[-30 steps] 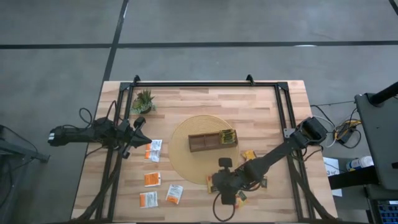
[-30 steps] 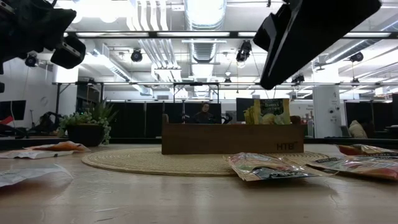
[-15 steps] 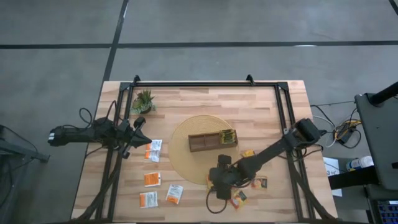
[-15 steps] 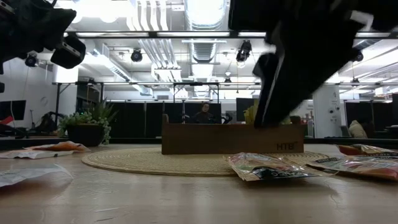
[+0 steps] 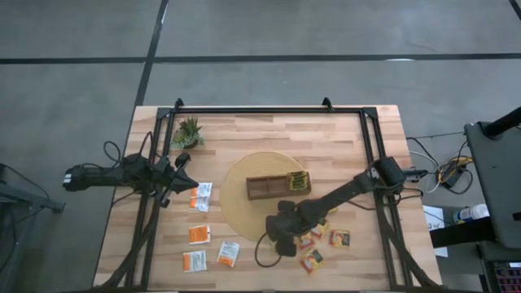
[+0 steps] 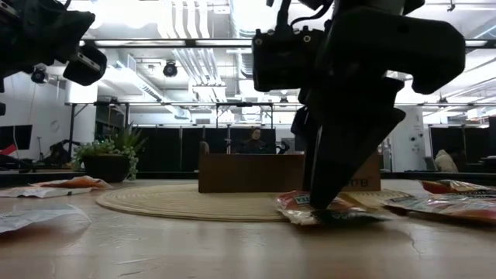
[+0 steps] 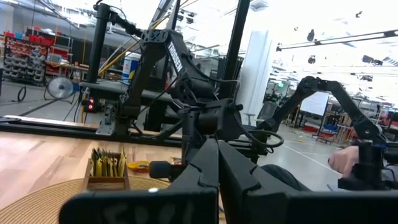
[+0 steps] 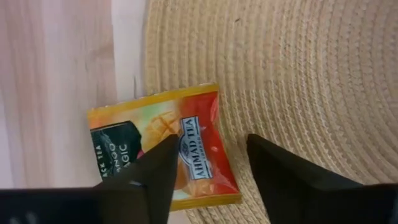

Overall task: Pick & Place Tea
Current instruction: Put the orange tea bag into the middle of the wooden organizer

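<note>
An orange-yellow tea sachet (image 8: 165, 152) lies flat, half on the edge of the round woven mat (image 8: 298, 74) and half on the wood table. My right gripper (image 8: 211, 143) hangs open right over it, fingers pointing steeply down, one on either side of the sachet's mat-side half; the low view shows the same gripper (image 6: 322, 198) down at the sachet (image 6: 341, 211). The dark wooden tray (image 5: 264, 189) stands on the mat with yellow-green tea sachets (image 5: 299, 180) upright in its right end. My left gripper (image 5: 181, 167) waits shut at the table's left. My right gripper comes at the sachet from above, slanting; one finger (image 8: 152, 177) covers the sachet's near edge. In the low view the fingers reach down to the sachet's top (image 6: 314, 203). Whether they touch it I cannot tell. The sachet lies flat.
Loose sachets lie right of my right gripper (image 5: 305, 242) (image 5: 339, 238) (image 5: 312, 260). More lie at the near left (image 5: 201, 196) (image 5: 199, 234) (image 5: 228, 254). A small potted plant (image 5: 188, 132) stands at the far left. A black frame (image 5: 269, 110) rims the table.
My right gripper has come down and gone a little toward the table's left and far edge, from above the loose sachets to the sachet at the mat's near edge. Its fingers have tipped more steeply down.
</note>
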Tool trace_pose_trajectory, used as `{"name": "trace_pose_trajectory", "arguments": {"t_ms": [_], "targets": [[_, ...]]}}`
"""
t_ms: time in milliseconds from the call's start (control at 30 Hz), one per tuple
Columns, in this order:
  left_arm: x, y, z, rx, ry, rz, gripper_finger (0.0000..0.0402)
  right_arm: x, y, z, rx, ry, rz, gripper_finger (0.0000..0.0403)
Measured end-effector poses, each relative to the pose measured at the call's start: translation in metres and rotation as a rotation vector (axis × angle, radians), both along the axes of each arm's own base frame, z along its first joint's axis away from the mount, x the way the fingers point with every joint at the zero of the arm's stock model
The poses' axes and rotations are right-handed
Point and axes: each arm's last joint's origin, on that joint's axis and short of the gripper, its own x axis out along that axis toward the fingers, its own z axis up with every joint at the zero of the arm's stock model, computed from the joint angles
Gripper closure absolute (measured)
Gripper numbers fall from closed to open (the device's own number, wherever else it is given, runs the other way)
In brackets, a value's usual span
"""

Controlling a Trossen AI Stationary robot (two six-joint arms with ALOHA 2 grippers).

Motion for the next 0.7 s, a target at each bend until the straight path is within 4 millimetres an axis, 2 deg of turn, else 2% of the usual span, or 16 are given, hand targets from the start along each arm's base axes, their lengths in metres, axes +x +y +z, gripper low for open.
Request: {"name": "trace_pose_trajectory", "arguments": {"t_ms": [400, 567, 700], "targets": [[0.0, 0.0, 0.0, 0.0, 0.001, 0.0, 0.0402, 0.0, 0.0, 0.016, -0.017, 0.016, 0.026, 0.0379], [0.0, 0.0, 0.0, 0.0, 0.0, 0.0, 0.0402, 0.003, 0.006, 0.027, -0.025, -0.003, 0.053, 0.0391], [0.0, 0.0, 0.0, 0.0, 0.0, 0.0, 0.0402, 0.003, 0.013, 0.043, -0.16, -0.03, 0.072, 0.0391]]}}
